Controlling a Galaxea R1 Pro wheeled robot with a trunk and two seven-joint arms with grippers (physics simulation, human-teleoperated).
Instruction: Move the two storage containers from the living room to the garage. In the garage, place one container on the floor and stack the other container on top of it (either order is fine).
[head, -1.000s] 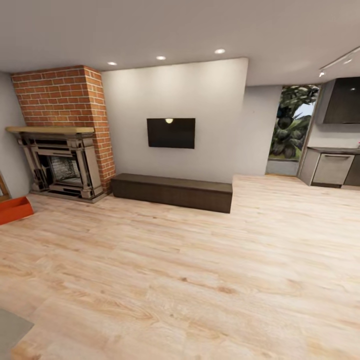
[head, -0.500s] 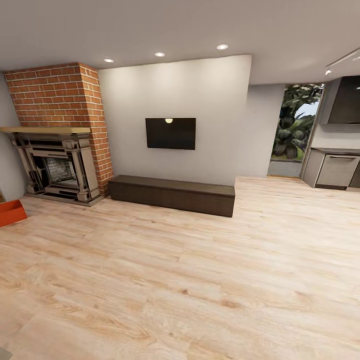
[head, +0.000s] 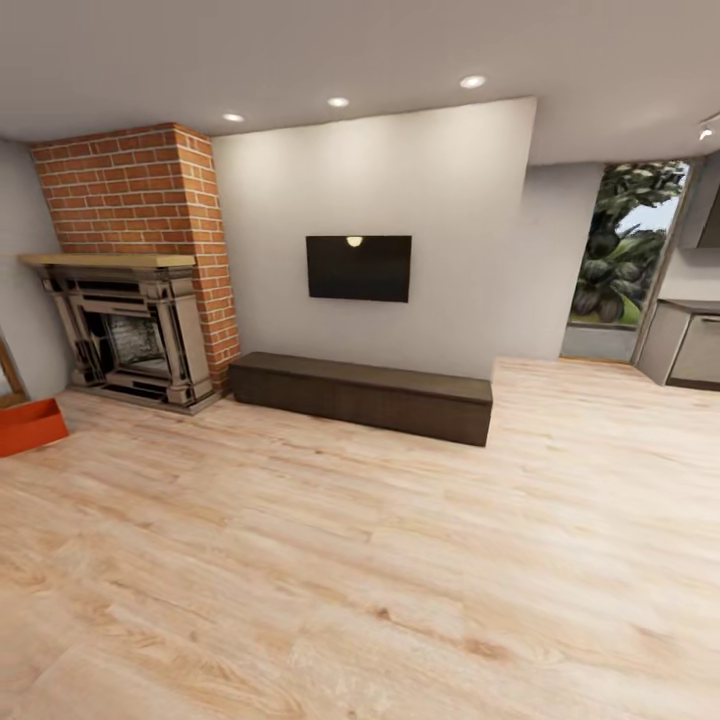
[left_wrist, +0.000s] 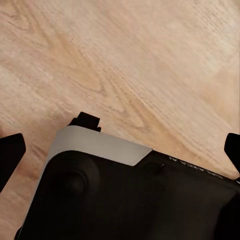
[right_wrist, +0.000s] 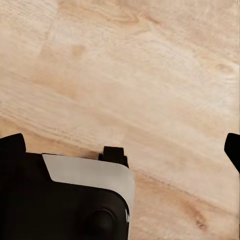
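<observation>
Since one storage container (head: 28, 426) sits at frame's left edge, swing left toward it; both grippers spread wide, empty.

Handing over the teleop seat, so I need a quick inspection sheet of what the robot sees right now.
Surface: light wood-plank floor, bare ahead.
Job's things: one orange-red storage container on the floor at the head view's left edge, cut off by the frame.
Clutter: nothing seen.
Grippers: left pincer and right pincer open, fingertips spread over the floor, holding nothing.
Cables: nothing seen.
Surroundings: brick fireplace, wall TV, low dark bench, doorway to greenery.
</observation>
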